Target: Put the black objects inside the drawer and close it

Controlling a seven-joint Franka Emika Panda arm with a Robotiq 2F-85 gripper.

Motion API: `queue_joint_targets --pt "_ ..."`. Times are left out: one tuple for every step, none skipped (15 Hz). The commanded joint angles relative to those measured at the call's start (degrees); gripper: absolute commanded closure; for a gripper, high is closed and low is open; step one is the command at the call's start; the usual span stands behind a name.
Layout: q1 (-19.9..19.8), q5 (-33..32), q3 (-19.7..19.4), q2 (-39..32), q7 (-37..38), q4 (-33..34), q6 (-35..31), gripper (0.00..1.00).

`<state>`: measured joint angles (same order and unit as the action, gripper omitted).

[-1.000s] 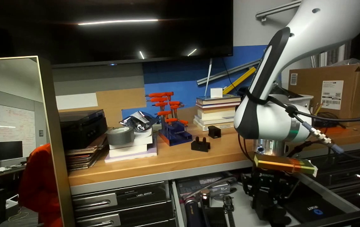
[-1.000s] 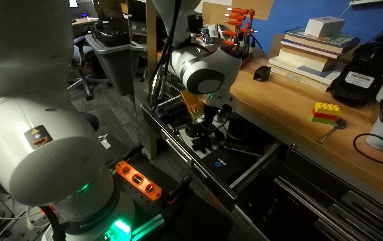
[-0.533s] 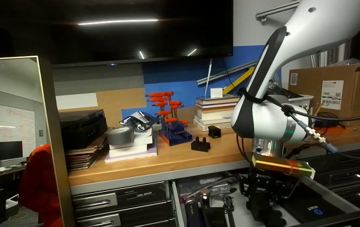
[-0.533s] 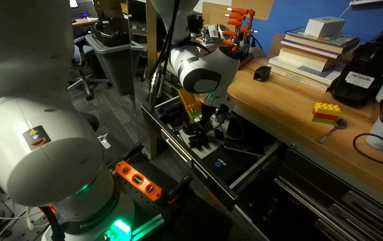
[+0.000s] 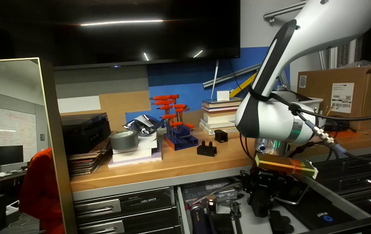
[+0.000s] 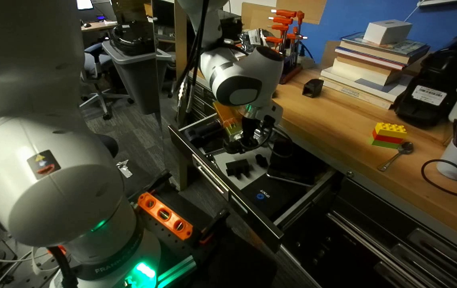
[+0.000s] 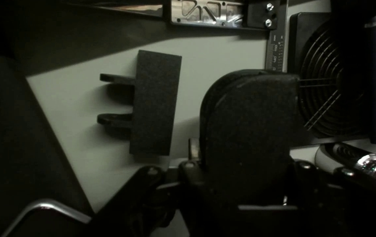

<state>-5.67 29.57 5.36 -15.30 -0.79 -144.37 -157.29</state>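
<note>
1. Wooden desk (image 5: 175, 167), open drawer (image 5: 249, 224) beneath it: in an exterior view, a pronged block (image 5: 206, 150) and a hollow block (image 5: 221, 136) stand on the desk, so at least two black objects seem left to fetch. Over the last second the gripper (image 5: 261, 199) has lifted and shifted away from the forked block (image 5: 277, 222), which now shows plainly on the drawer's floor.
2. In an exterior view, the forked block lies near the drawer's front and the iFixit box (image 6: 269, 202); a small black lump (image 6: 261, 161) behind it may be another of the set. That placing looks done; more placing remains before the drawer can be shut.
3. In the wrist view, the gripper pinches a rounded piece (image 7: 248, 131), apart from the forked block. So that piece seems next to go down, ideally on bare floor: released too near the fan (image 7: 326, 107), it could end up tilted.
</note>
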Motion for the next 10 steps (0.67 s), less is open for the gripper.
queue_joint_targets --pt "-1.71 3.76 2.84 2.25 -5.14 -0.25 2.97 0.75" --pt "-1.79 4.54 3.08 2.02 -6.08 -0.05 4.12 0.75" --pt "-1.87 5.56 3.23 1.89 -7.42 0.14 5.32 0.75" --pt "-1.87 6.44 3.19 1.7 -8.51 0.31 6.62 0.75" --pt "-1.74 7.02 2.93 1.33 -9.37 0.43 7.57 0.75" --pt "-1.53 7.36 2.54 1.07 -9.86 0.46 8.26 0.75" --pt "-1.33 7.57 2.14 0.75 -10.06 0.47 8.51 0.75" --pt "-1.06 7.39 1.74 0.47 -9.72 0.41 8.3 0.75" --pt "-0.93 7.13 1.4 -0.01 -9.42 0.48 8.28 0.75" --pt "-0.97 7.07 1.24 -0.45 -9.33 0.6 8.34 0.75"
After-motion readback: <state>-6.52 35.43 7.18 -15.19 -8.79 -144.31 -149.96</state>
